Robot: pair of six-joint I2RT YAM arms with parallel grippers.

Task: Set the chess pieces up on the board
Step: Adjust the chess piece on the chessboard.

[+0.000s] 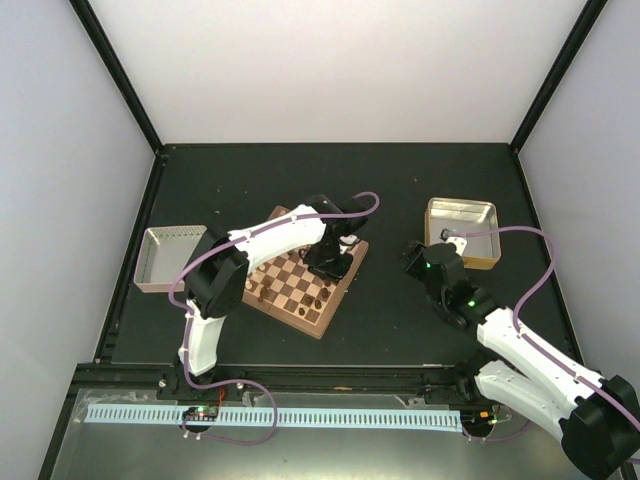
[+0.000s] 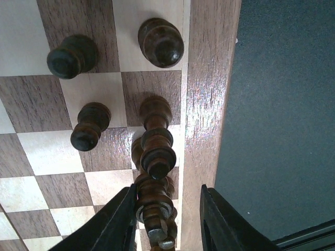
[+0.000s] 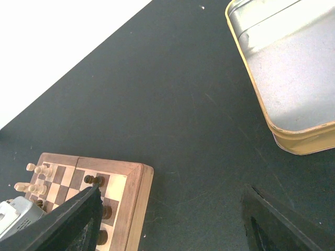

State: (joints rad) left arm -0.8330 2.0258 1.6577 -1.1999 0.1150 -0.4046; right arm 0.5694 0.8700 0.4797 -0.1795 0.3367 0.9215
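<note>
Yellow-rimmed tray (image 3: 293,144) sat right of the board (image 2: 205,104), well apart. Dark chess pieces (image 2: 157,151) crowded the board's edge column. Left gripper (image 2: 167,209) jaws stood open around one. Right gripper (image 3: 170,209) was wide open, empty.

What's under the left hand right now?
Dark chess pieces stand along the board edge, one between the fingers of the left hand. The squares beneath that cluster are hidden.

- The counter (image 1: 400,180) is black and flat, with a few pale scuffs.
- A white back wall (image 1: 340,60) stands behind it, bright with light.
- A left wall (image 1: 50,200) and a right wall (image 1: 600,180) look pale grey.
- Black bars (image 1: 113,68) run up the back corners.
- A white strip (image 1: 330,417) with little slots lies along the near edge, by a shiny metal ledge (image 1: 120,450).
</note>
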